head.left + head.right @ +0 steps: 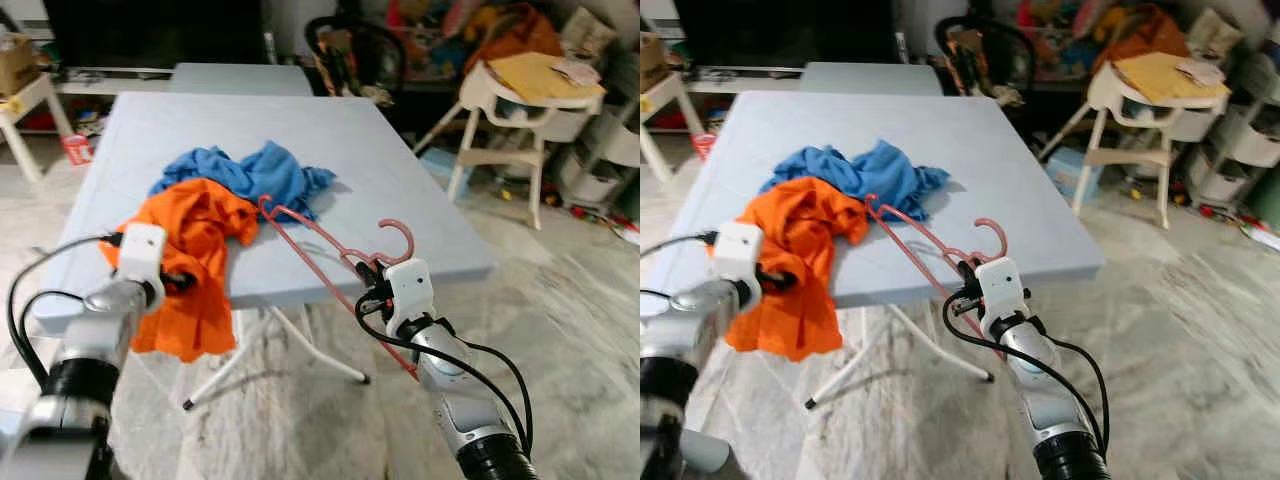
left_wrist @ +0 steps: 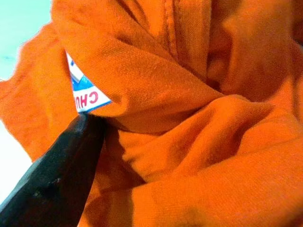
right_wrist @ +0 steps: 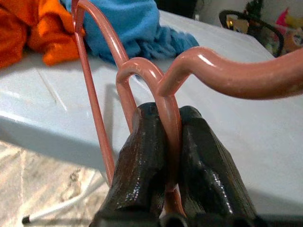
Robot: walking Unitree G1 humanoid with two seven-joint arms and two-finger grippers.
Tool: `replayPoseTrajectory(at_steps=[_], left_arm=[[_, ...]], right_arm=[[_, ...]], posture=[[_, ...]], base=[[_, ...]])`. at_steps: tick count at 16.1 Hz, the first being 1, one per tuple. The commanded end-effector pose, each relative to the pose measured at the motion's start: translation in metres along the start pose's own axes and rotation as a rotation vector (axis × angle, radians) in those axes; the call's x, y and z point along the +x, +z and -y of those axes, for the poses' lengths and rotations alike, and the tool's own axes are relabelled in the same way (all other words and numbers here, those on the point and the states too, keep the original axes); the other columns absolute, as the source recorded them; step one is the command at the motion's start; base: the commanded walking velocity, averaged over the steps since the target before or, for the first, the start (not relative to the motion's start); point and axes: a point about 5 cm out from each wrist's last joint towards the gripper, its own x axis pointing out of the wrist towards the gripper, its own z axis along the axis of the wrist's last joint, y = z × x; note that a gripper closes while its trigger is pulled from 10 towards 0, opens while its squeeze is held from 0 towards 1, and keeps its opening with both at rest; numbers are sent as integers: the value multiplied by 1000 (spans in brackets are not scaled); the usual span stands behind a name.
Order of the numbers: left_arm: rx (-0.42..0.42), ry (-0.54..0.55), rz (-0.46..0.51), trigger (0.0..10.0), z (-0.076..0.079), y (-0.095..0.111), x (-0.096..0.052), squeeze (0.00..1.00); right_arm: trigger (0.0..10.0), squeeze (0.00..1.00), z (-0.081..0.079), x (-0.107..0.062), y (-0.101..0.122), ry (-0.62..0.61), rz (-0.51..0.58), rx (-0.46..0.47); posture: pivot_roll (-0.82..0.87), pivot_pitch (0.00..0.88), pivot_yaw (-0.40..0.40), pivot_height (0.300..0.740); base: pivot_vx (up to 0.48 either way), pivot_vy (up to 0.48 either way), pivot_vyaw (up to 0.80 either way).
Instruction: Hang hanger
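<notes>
A pink plastic hanger point(image 1: 318, 243) slants off the front edge of the pale blue folding table point(image 1: 400, 170), its far end against a blue garment point(image 1: 250, 175). My right gripper point(image 1: 368, 276) is shut on the hanger's neck just below the hook point(image 3: 227, 73), both fingers point(image 3: 142, 156) pressed against the pink rod. An orange shirt point(image 1: 195, 225) lies beside the blue garment and droops over the table edge. My left gripper point(image 1: 184, 281) is buried in the orange cloth at the edge. One black finger point(image 2: 57, 175) shows under a fold with a white label point(image 2: 84, 92).
A white high chair point(image 1: 520, 100) with a yellow cloth stands at the back right amid clutter. A small white side table point(image 1: 25, 100) and a red can point(image 1: 76, 150) are at the back left. Marble floor point(image 1: 560, 300) spreads to the right.
</notes>
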Motion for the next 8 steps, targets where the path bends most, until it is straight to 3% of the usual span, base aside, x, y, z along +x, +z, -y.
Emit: replayPoseTrajectory(at_steps=[1,6,7,8], left_arm=[[16,91,-69,10000,-17,-12,2,0],[5,215,43,10000,-47,26,4,0],[-38,282,109,10000,-56,43,2,0],[-89,269,198,10000,-56,62,0,0]], right_arm=[[10000,0,3,-3,-3,-2,-22,-9],[10000,0,0,-4,-4,-3,-28,-7],[10000,0,0,-5,-4,-6,-28,-5],[10000,0,1,-5,-4,-13,-29,-4]], posture=[[-20,48,-92,740],[-25,54,-87,740],[-28,57,-79,740],[-28,57,-73,740]], base=[[0,0,0],[0,0,0],[0,0,0],[0,0,0]])
